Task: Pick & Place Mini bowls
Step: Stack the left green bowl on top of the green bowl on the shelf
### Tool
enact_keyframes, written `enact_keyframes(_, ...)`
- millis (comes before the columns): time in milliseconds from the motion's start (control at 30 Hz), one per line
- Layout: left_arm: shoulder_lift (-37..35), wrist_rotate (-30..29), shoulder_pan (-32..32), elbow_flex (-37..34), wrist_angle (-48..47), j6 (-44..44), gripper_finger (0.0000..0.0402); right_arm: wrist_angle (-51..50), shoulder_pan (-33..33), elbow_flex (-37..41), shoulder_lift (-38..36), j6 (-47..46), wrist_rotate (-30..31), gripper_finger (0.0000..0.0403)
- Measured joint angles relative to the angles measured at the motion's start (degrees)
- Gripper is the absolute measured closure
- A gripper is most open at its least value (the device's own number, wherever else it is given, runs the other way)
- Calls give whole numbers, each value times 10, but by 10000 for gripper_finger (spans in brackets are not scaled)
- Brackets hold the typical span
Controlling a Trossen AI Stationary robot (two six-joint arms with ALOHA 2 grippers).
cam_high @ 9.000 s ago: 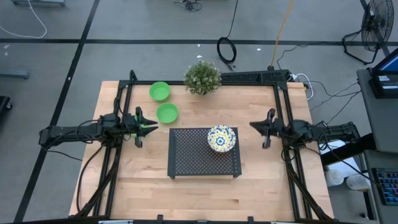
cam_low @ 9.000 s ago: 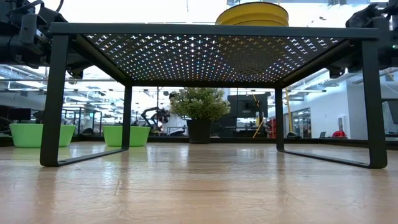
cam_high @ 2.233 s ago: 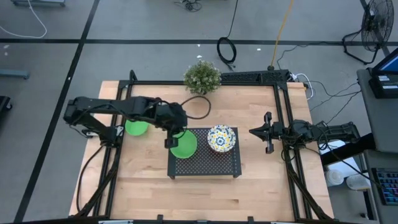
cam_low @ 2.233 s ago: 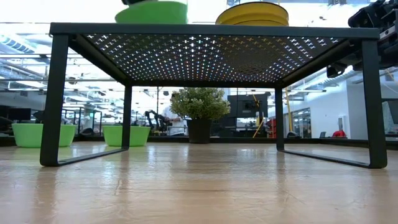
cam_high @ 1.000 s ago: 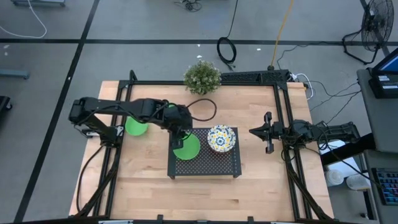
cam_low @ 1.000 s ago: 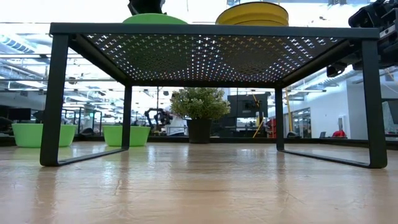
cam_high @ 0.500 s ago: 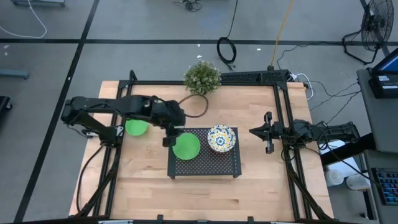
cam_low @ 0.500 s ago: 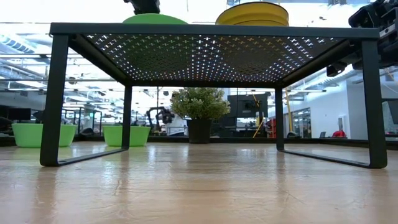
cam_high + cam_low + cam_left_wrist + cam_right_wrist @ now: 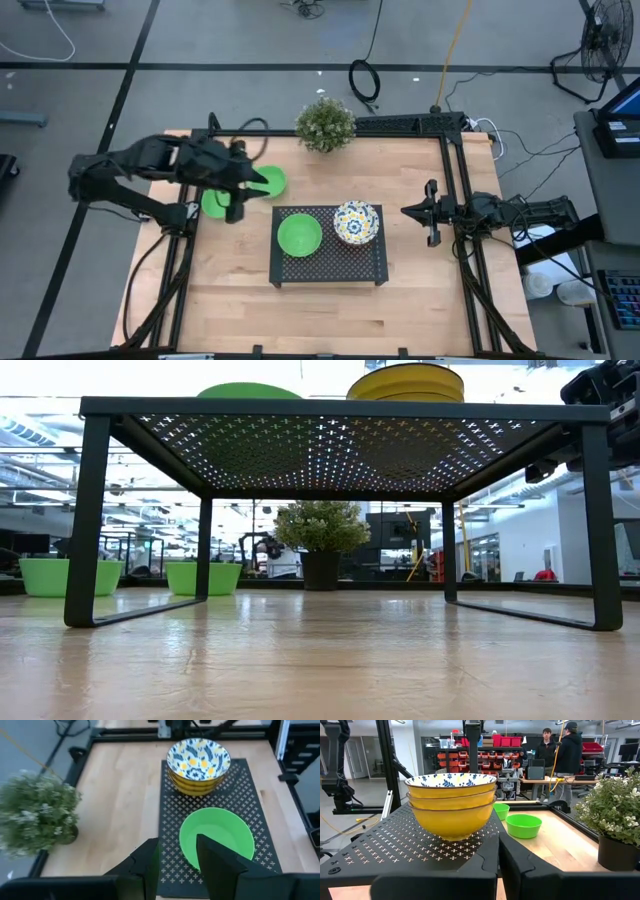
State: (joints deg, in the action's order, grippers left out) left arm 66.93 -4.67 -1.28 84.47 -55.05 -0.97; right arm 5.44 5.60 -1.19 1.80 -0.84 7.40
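A green mini bowl (image 9: pixel 299 234) (image 9: pixel 216 839) stands upright on the black perforated rack (image 9: pixel 330 264), left of a stack of floral mini bowls (image 9: pixel 356 222) (image 9: pixel 452 806) with yellow outsides. Two more green bowls sit on the table: one (image 9: pixel 276 181) is partly under my left gripper, one (image 9: pixel 212 204) is partly under that arm. My left gripper (image 9: pixel 262 183) (image 9: pixel 176 841) hangs open above the table, left of the rack, pointing slantwise down at it and touching nothing. My right gripper (image 9: pixel 405 211) (image 9: pixel 498 851) waits shut and level at the rack's right side.
A potted plant (image 9: pixel 325 124) stands at the table's far edge, behind the rack. A black frame (image 9: pixel 455 170) borders the table. Bare wood lies in front of the rack, toward the near edge. People stand in the room beyond the table (image 9: pixel 559 755).
My left gripper has come away from the green bowl on the rack, rising and drawing back toward the table's left edge. The bowl stays upright on the rack where it was.
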Motion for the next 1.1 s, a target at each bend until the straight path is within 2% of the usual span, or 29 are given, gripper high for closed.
enact_keyframes(333,-53,-109,0,0,-83,-65,268,0,0,0,0,0,0,403)
enact_keyframes(567,-54,-124,0,-15,-115,-100,268,0,0,0,0,0,0,403)
enact_keyframes(833,-110,-182,0,-151,-111,-219,268,-1,0,0,0,0,0,403)
enact_keyframes(1100,-162,-179,0,-320,-115,-372,268,-1,0,0,0,0,0,403)
